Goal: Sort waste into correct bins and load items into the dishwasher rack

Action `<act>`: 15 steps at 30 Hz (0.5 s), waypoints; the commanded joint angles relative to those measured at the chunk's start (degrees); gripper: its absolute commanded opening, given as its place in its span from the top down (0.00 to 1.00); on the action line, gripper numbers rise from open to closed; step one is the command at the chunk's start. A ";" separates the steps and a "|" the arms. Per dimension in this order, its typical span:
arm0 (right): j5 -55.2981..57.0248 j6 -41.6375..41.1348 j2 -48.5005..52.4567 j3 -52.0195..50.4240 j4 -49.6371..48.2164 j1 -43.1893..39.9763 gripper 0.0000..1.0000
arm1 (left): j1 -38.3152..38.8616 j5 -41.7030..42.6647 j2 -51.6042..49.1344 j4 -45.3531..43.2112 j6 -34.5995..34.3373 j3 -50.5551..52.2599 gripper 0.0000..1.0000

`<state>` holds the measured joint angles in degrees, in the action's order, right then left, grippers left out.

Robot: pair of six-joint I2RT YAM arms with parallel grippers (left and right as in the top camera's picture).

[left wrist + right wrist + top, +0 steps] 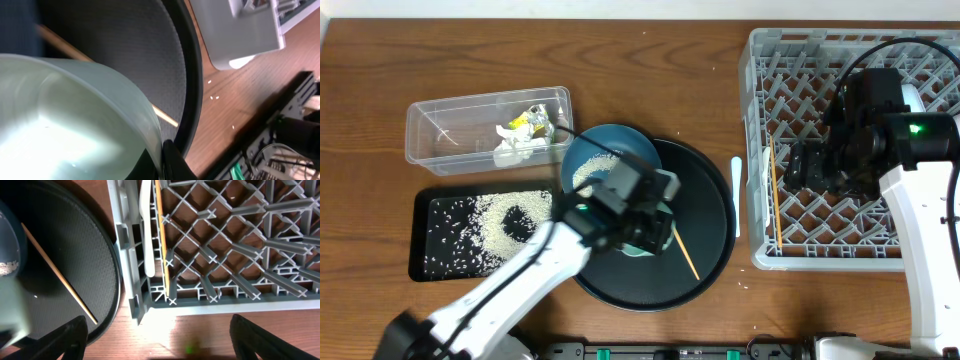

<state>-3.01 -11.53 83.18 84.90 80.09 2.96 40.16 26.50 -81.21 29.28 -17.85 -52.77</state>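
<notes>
Sorting nearly done, loading barely begun.
The left jaws grip the pale green bowl [75,125] over the round black tray [710,200]; the right jaws stand open above the grey pegged plastic rack [820,258] holding one thin wooden chopstick [773,190]. The second chopstick [685,255] and rice-flecked dark blue bowl [610,150] are not yet loaded.

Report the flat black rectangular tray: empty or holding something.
Holding something: white rice grains lie scattered over the flat black tray, thickest toward its right, sparse at its left.

Left arm [520,272] overhangs round tray [712,240]; pegs [800,92] fill rack [757,120]
</notes>
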 commanded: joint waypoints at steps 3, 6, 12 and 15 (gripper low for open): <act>0.20 0.00 -0.68 0.07 0.09 -0.37 0.14 | 4.22 -2.67 -5.22 -3.30 -1.64 -1.46 0.94; 0.20 0.00 -0.68 0.04 0.07 -0.37 0.14 | 5.46 -5.22 -6.71 -3.41 -2.01 -1.46 0.94; 0.20 0.00 -0.68 0.04 0.00 -0.39 0.14 | 5.68 -6.71 -7.15 -3.52 -1.99 -1.46 0.75; 0.20 0.00 -0.68 0.07 0.04 -0.37 0.14 | 5.68 -6.69 -6.99 -3.34 -1.97 -1.53 0.61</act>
<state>-3.01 -11.53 83.18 84.90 80.09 2.96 45.87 21.34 -88.25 25.69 -19.49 -52.80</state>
